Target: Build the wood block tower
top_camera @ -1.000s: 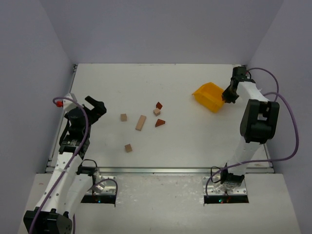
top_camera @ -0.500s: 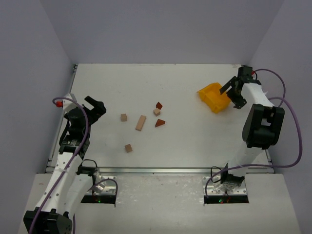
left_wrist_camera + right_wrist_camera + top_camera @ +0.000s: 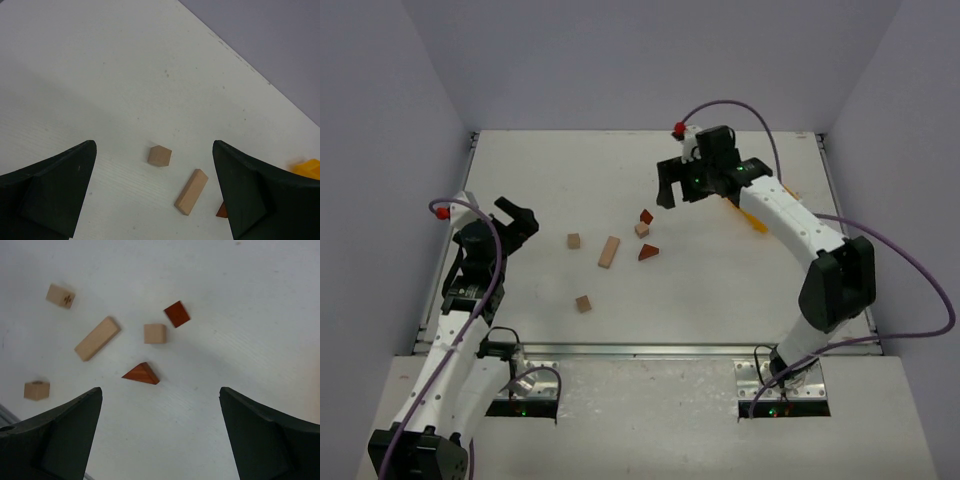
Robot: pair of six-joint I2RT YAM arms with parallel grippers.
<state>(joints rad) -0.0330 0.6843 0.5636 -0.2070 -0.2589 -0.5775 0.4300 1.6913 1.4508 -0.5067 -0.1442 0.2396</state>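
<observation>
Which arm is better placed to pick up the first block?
Probably the right. The right pincer, open, hangs near the wooden blocks, and its wrist view shows all six. The left pincer, also open, sees only some of them.

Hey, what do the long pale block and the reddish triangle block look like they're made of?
The long pale block looks like unfinished light wood: matte tan faces, crisp edges, no gloss. The reddish triangle block also seems wooden, either stained or naturally dark red-brown. Its grain is too small to make out.
</observation>
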